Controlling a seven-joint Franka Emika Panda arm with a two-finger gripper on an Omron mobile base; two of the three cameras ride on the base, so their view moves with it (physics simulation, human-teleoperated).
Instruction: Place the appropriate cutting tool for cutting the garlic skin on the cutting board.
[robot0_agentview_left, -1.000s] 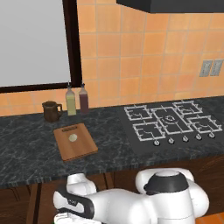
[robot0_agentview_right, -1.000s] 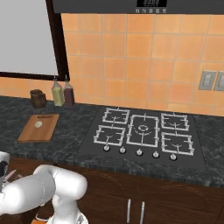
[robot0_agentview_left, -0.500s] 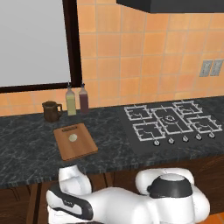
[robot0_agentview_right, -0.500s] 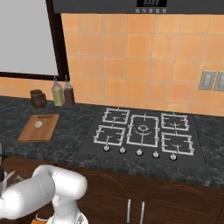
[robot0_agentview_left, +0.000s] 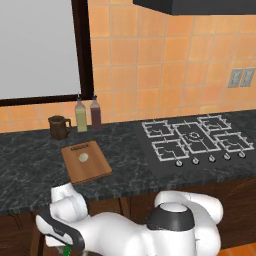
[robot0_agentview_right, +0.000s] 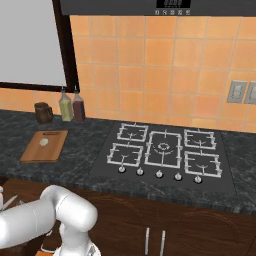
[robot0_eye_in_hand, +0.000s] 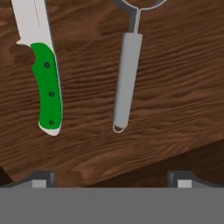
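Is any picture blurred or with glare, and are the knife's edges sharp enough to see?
Hand view: the knife has crisp edges, no glare, with only a faint shadow on the wood. Both base views: even flat lighting, slightly soft; the garlic is a small pale blob.

White arm folded low in front of base, claw (robot0_eye_in_hand: 111, 178) spread wide, nothing between fingertips

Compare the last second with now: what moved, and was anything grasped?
The arm swung lower and leftward below the counter edge. Nothing grasped: the green-handled knife lies beside the grey metal tool on wood. The cutting board, garlic, and bottles stayed put.
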